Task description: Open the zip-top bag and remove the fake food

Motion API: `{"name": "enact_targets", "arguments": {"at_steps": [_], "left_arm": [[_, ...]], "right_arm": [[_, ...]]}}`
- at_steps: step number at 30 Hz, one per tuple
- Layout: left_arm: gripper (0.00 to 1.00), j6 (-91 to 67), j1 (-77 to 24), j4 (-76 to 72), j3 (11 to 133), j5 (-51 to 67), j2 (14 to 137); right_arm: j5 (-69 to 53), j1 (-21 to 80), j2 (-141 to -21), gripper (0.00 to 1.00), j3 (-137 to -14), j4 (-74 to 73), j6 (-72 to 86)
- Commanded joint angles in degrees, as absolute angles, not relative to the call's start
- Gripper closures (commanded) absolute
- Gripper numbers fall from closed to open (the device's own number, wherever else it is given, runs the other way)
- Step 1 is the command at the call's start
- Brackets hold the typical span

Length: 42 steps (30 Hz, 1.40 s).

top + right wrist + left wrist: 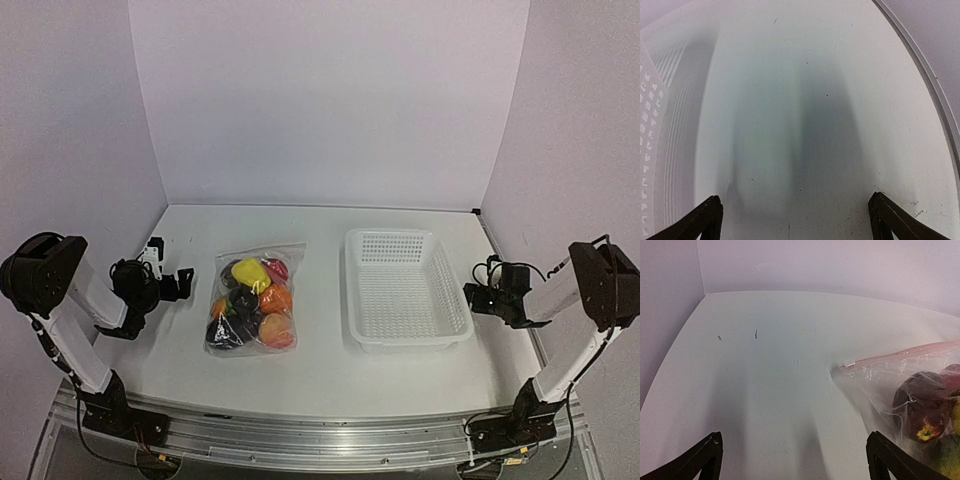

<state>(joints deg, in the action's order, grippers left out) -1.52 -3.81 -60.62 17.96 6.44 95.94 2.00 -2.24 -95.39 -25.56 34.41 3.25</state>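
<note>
The zip-top bag (256, 299) lies flat on the white table, left of centre, its pink zip strip (905, 352) on the far edge and closed. Inside it is the fake food (250, 272): yellow, red, orange, peach-pink and dark purple pieces; the left wrist view shows a dark red piece (922, 407) through the plastic. My left gripper (168, 268) hovers left of the bag, open and empty, with the bag's far-left corner (850, 371) ahead to its right. My right gripper (484, 290) hovers at the table's right side, open, with only bare table between its fingers (707, 220).
A white mesh basket (405, 288) stands right of the bag, empty; its wall (660, 100) is just left of the right gripper. Walls enclose the table at the back and both sides. The table's right edge (935, 85) runs close by the right gripper.
</note>
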Motion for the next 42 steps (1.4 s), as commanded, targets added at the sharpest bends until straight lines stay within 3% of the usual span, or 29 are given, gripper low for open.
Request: {"name": "enact_targets", "arguments": {"at_steps": [1,8,11,14,18,25,29,32,35,39,42], "left_arm": [[0.0,-1.4,-3.9,-62.9,18.9,6.9,94.6],[0.0,-0.6,-3.9,-61.9,19.5,9.0,93.5],[0.0,2.3,-3.9,-41.2,28.9,15.1,89.1],[0.02,-0.6,-3.7,-15.2,45.3,21.1,90.6],[0.14,-9.2,-2.1,5.2,60.6,40.9,97.6],[0.18,-22.1,-1.1,28.0,83.0,51.8,117.8],[0.14,-27.7,-1.0,28.3,84.1,52.1,120.7],[0.08,-30.6,-1.2,24.4,82.6,50.9,120.5],[0.07,-31.0,-1.9,25.0,83.6,50.3,123.1],[0.14,-32.8,-3.3,23.9,81.7,51.2,124.6],[0.26,-35.2,-3.8,21.9,80.3,52.3,125.0]], "right_arm": [[0.4,-2.3,-95.1,0.02,-25.3,34.0,3.4],[0.4,-2.4,-95.2,0.02,-25.4,34.0,3.5],[0.4,-2.4,-95.0,0.02,-25.3,34.0,3.5],[8.4,-2.4,-92.0,0.02,-26.8,29.3,7.0],[18.6,-2.4,-84.4,0.02,-35.0,11.1,10.4],[4.4,-2.4,-79.3,0.04,-49.2,-6.6,11.7],[-5.8,-2.1,-80.9,0.2,-58.1,-13.6,14.3],[-7.1,-0.6,-80.5,0.22,-60.9,-14.1,15.7],[-6.4,2.9,-80.1,0.23,-62.3,-14.1,14.6],[-4.9,6.4,-79.8,0.24,-62.7,-14.1,13.9],[-3.7,8.5,-79.9,0.24,-63.3,-14.1,13.9]]}}
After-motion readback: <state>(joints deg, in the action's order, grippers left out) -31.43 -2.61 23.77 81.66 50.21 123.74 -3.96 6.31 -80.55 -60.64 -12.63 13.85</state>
